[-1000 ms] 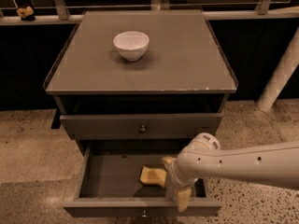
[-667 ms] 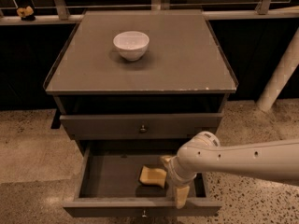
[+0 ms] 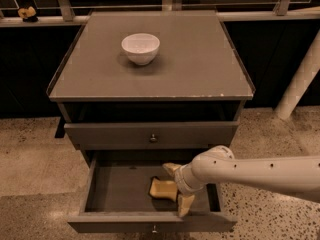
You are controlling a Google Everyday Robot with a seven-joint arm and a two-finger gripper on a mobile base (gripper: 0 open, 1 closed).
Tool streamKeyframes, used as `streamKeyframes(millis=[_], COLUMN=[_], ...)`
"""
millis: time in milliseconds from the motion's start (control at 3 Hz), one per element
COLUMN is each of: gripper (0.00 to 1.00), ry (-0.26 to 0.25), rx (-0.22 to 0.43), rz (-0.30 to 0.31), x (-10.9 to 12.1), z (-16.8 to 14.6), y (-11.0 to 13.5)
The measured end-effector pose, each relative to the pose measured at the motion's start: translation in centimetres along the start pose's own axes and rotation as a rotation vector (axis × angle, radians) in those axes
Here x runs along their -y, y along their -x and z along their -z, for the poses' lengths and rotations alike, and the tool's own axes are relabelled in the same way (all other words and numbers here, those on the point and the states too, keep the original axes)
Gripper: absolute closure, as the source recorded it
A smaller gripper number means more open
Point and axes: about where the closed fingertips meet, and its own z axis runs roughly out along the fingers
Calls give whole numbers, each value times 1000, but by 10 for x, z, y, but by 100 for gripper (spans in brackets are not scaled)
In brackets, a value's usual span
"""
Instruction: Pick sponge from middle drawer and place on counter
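Nearest the camera, the middle drawer (image 3: 115, 222) is standing pulled well out from the cabinet, showing its dark grey floor, with a small round knob (image 3: 154, 229) sitting at the bottom edge of its plain front. The gripper (image 3: 178, 186) is reaching down into the right half of this drawer, its white arm (image 3: 260, 173) coming in from the right over the drawer's side wall. Its jaws are spread apart, one yellowish finger pointing toward the back of the drawer and the other hanging near the front wall. The sponge (image 3: 161, 188) is lying flat on the drawer floor between those two fingers (whether either pad is touching it I cannot tell), and it is not being squeezed.

Behind and above, the top drawer front (image 3: 110, 134) is sitting closed. Above it the counter (image 3: 200, 69) is spreading out flat and grey, carrying a white bowl (image 3: 140, 47) toward its back left. Speckled terrazzo floor (image 3: 30, 154) is surrounding the cabinet, and a white post (image 3: 300, 79) is leaning at the far right.
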Motion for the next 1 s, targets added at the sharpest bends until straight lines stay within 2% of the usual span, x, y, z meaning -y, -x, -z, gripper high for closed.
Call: streamKeyframes(millis=[333,1000], gripper=[0,0], ry=[-72,-80], rx=[55,57], rz=[18,16], x=[10,14], z=[-14,-13], y=[6,7])
